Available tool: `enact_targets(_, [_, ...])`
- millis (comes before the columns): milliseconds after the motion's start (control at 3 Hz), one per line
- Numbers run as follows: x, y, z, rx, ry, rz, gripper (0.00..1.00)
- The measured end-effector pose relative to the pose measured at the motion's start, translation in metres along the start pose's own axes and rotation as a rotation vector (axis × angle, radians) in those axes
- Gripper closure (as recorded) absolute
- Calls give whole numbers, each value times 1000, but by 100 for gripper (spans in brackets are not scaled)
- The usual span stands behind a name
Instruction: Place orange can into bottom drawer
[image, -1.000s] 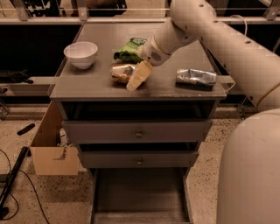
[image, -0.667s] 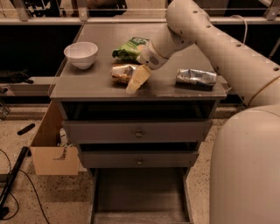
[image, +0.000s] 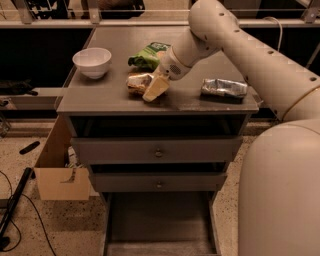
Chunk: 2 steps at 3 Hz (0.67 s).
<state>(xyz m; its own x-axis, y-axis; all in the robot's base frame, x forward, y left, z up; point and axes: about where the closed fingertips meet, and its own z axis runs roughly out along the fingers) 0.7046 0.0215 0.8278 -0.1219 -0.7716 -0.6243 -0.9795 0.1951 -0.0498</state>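
the job had hardly begun. the orange can (image: 136, 83) lay on the grey worktop (image: 95, 101), near the middle of the front edge. the tool (image: 156, 88) was right beside it, but i could not tell if it was open or closed. the can had to be picked up and put in the bottom drawer (image: 160, 222), which stood open with nothing in it. a white bowl (image: 92, 62) sat by the left edge and a foil packet (image: 224, 88) by the right. a cardboard box (image: 60, 177) stood on the speckled floor.
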Motion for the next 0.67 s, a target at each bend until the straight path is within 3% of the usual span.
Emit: enact_targets(667, [0, 0, 0, 0, 0, 0, 91])
